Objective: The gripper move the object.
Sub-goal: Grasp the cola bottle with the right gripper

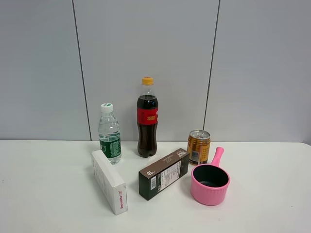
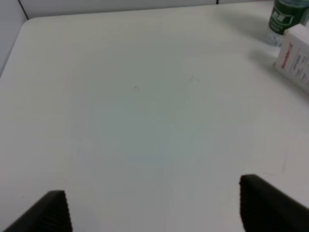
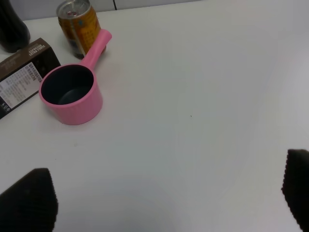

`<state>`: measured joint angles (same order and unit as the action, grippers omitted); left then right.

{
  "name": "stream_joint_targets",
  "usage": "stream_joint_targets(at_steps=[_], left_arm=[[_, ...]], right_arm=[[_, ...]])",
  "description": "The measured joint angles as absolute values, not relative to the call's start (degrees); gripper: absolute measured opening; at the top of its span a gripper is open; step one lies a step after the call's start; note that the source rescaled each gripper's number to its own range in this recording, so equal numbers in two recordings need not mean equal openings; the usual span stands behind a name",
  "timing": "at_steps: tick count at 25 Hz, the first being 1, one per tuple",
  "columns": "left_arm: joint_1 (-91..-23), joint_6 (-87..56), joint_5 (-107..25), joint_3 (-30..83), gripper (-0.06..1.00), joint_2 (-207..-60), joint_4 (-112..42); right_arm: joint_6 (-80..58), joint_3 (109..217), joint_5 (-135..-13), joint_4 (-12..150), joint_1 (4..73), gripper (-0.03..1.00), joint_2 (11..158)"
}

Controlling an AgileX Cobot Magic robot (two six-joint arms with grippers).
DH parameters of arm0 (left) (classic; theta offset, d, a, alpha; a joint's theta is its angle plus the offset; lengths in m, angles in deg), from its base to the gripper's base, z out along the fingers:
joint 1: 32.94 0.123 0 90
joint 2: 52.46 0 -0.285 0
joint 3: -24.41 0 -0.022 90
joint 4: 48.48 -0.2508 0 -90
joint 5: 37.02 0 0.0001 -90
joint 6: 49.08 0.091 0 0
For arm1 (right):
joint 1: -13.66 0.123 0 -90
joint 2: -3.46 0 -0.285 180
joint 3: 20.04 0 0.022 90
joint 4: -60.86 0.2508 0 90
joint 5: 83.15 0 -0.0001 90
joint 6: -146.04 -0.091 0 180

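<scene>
cola bottle (image 1: 147, 121) upright, cap up, long axis vertical | left gripper (image 2: 154, 212) spread, empty | right gripper (image 3: 164, 193) apparently likewise

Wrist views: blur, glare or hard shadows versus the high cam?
Exterior high: sharp, even light, only faint shadows by the cola bottle. Left wrist: soft, water bottle and white box blurred. Right wrist: pink pot fairly crisp, fingertips out of focus. No strong glare in any view.

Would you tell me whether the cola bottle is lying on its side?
No, the cola bottle stands upright on the table, beside the smaller water bottle.
</scene>
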<state>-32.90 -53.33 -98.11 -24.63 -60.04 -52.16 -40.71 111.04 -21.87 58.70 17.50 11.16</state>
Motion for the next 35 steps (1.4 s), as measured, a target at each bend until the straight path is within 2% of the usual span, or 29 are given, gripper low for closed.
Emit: stream_joint_targets(at_steps=[35], left_arm=[[-32.90,-53.33,-98.11,-24.63,1.00,-60.04,-52.16]], right_arm=[[-40.71,111.04,-21.87,58.78,17.50,1.00,11.16]])
